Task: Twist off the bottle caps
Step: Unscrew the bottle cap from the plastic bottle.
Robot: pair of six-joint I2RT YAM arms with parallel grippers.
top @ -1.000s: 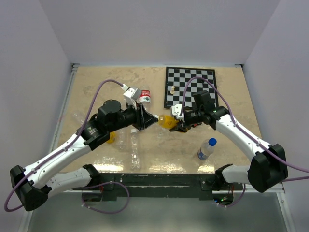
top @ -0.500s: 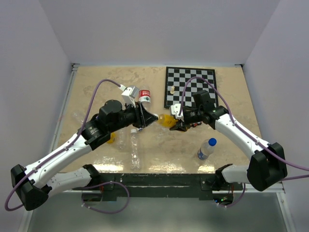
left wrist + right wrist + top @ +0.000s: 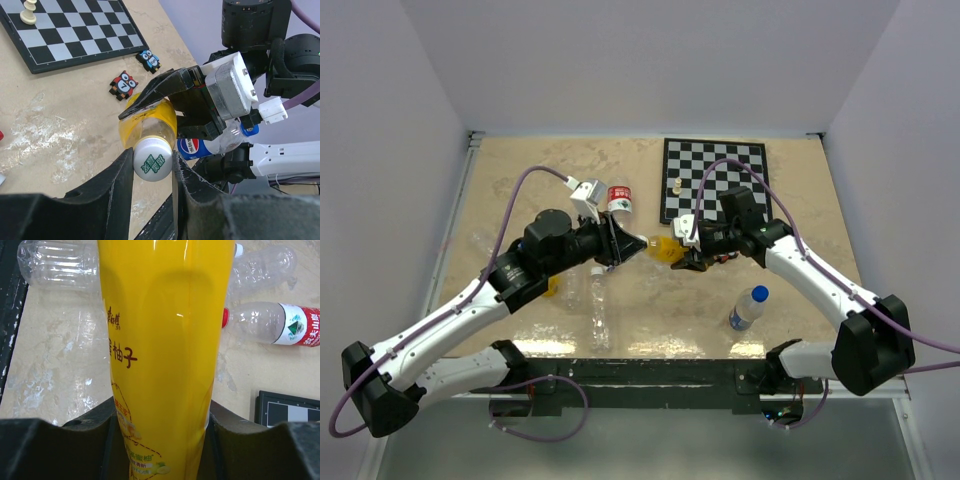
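An orange-yellow bottle (image 3: 666, 250) is held level above the middle of the table between both grippers. My left gripper (image 3: 642, 245) is shut on its white bottle cap (image 3: 152, 159), which carries a green print, with a finger on each side. My right gripper (image 3: 162, 425) is shut on the bottle's yellow body (image 3: 165, 340). A clear bottle with a blue-and-white label (image 3: 747, 310) and a blue cap (image 3: 760, 293) stands at the front right. A second orange bottle (image 3: 551, 287) lies mostly hidden under my left arm.
A chessboard (image 3: 713, 180) with white pieces (image 3: 675, 184) lies at the back right. A red-labelled clear bottle (image 3: 620, 198) lies behind my left wrist. Clear unlabelled bottles (image 3: 598, 305) lie at the front centre. Two small owl stickers (image 3: 124, 84) are near the board.
My left wrist has turned a little around the cap. The bottle and my right gripper have stayed almost where they were.
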